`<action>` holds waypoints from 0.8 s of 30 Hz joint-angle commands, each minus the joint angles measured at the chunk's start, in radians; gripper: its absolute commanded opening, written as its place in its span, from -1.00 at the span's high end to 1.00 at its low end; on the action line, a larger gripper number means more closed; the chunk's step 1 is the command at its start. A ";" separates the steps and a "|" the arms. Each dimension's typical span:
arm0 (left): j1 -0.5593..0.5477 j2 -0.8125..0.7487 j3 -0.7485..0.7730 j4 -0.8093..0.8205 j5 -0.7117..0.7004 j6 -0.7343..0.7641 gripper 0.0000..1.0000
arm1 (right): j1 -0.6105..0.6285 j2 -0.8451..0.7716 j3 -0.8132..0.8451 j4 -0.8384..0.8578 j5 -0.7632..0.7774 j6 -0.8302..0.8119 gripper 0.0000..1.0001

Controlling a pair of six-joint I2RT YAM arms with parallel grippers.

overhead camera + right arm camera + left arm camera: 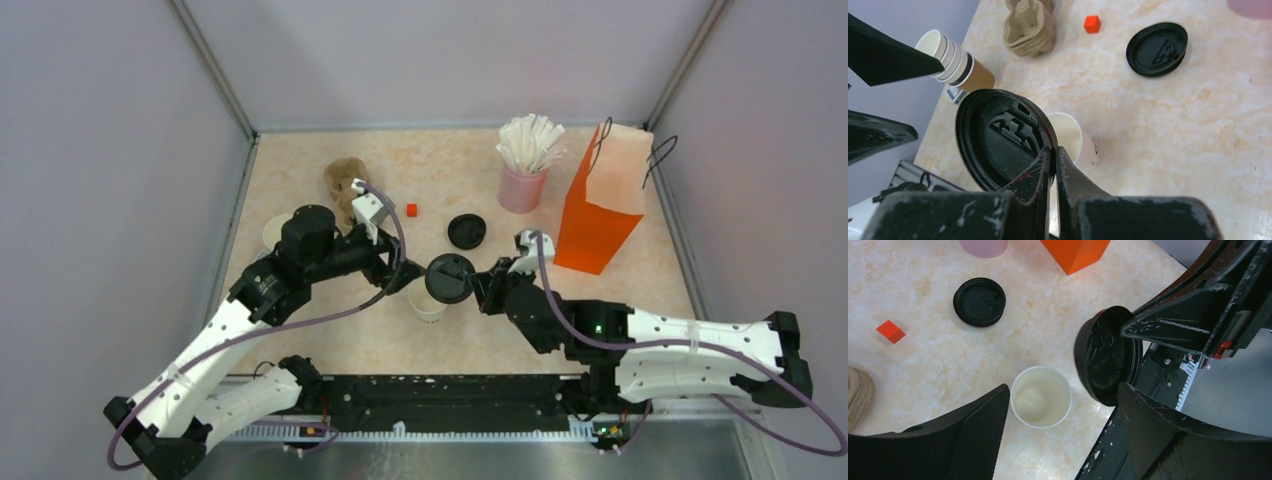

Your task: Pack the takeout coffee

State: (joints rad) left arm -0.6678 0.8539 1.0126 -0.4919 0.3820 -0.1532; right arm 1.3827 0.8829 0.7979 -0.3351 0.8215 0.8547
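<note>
Two black lids are in view: a spare lid [467,231] lying flat on the table [450,165], well apart from the cup, and a held lid [998,142] pinched by its rim in the right gripper [1053,156], whose jaws are closed tight on that edge. The takeout coffee cup [1041,396] stands upright and uncovered on the table between the two arms, its cream inside showing.

What matters is how the held lid sits against the cup's mouth. It is tilted rather than level. From above it overlaps only the far part of the rim, and from the left wrist it hangs up and off to the side, not touching the cup. My read is that the lid has to be levelled and brought squarely over the mouth before it can be pressed on.

The left gripper [1064,395] is spread wide with nothing in it. The cup shows between its fingers, but it is too high up to steady the cup. The orange bag [598,215] stands on the right arm's side — the nearer arm for packing
</note>
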 commanded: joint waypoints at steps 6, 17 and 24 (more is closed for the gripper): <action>0.000 0.089 0.013 0.069 -0.002 0.054 -0.59 | 0.007 0.170 0.161 0.134 0.118 -0.194 0.92; 0.000 0.109 -0.040 0.127 -0.071 0.069 0.60 | 0.006 0.160 0.089 0.322 0.046 -0.258 0.85; 0.000 0.145 0.022 0.065 -0.019 0.025 0.82 | -0.011 0.046 0.017 0.488 -0.100 -0.676 0.00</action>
State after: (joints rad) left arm -0.6659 0.9771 0.9798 -0.4240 0.3256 -0.1024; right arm 1.3766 1.0161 0.8223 0.0227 0.7921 0.4538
